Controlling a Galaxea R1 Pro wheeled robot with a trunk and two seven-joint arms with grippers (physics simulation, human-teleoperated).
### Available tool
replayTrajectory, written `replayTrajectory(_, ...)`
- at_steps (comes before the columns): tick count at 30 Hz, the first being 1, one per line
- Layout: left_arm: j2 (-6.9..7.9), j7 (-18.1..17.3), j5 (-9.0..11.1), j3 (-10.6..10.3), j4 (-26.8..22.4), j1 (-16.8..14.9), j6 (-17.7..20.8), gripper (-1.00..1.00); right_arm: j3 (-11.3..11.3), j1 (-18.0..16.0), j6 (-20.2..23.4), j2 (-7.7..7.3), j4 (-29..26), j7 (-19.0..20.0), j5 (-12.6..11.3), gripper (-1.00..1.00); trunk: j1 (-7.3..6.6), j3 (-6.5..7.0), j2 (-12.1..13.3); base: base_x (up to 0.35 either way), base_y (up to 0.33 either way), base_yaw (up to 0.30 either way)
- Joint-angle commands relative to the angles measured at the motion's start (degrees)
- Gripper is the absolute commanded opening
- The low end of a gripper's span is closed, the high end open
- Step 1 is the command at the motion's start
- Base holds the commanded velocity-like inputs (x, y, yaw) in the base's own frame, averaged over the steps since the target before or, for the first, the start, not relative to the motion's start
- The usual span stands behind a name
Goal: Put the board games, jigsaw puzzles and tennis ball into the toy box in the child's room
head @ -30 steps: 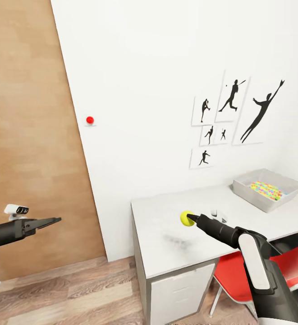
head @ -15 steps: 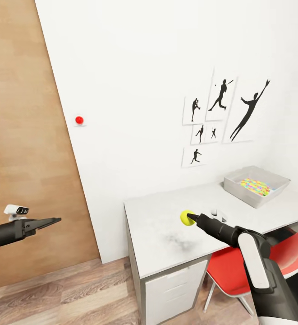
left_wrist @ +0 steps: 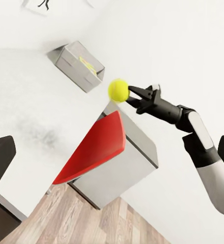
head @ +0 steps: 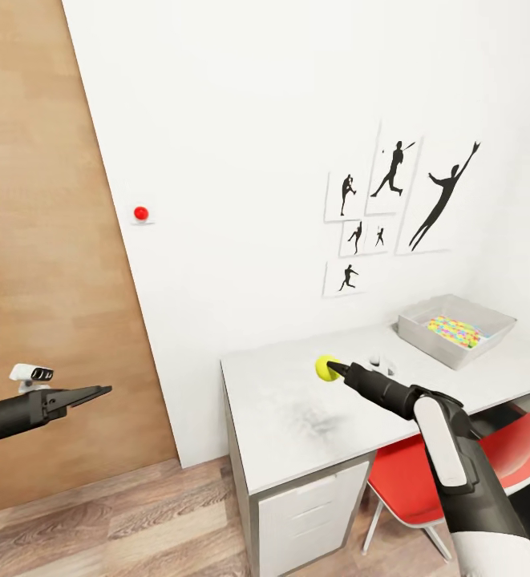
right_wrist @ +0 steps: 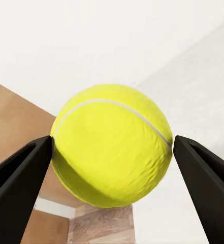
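Note:
My right gripper point(head: 333, 369) is shut on the yellow tennis ball point(head: 325, 368), holding it in the air over the pale grey table point(head: 281, 429). In the right wrist view the ball point(right_wrist: 112, 152) sits between both dark fingers point(right_wrist: 20, 173). The left wrist view shows the ball point(left_wrist: 119, 90) in the right gripper point(left_wrist: 133, 95) too. The grey toy box point(head: 493, 327) stands at the table's far right, with a colourful jigsaw puzzle point(head: 454, 330) lying inside. My left gripper point(head: 104, 391) hangs open and empty, far left of the table, in front of the door.
A red chair point(head: 405, 481) is tucked under the table below my right arm. A small white camera sits on my right gripper. A wooden door point(head: 48, 264) stands left. Black silhouette pictures point(head: 393, 208) hang on the white wall.
The view first shifted, sliding the scene leftward. Since then my right gripper has lifted the tennis ball a little higher and farther over the table. The left arm has stayed put.

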Motion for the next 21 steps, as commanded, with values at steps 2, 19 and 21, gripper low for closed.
replayTrajectory(2, 0.02, -0.2, 0.0, 0.0, 0.0, 0.0, 0.6, 1.00, -0.1, -0.7, -0.4, 0.01, 0.6, 1.2, 0.4, -1.00, 0.04, -0.14, -0.1, 0.000, 0.000, 0.000)
replayTrajectory(19, 0.07, -0.2, 0.1, -0.6, 0.0, 0.0, 0.7, 1.00, -1.1, -0.3, -3.9, 0.99, 4.8, 5.3, -0.2, -1.00, 0.04, -0.14, -0.1, 0.000, 0.000, 0.000)
replayTrajectory(21, 0.09, -0.2, 0.1, -0.8, 0.0, 0.0, 0.8, 1.00, -1.7, 0.3, -3.2, 1.63, 4.2, 4.7, -0.4, -1.00, 0.04, -0.14, -0.1, 0.000, 0.000, 0.000)
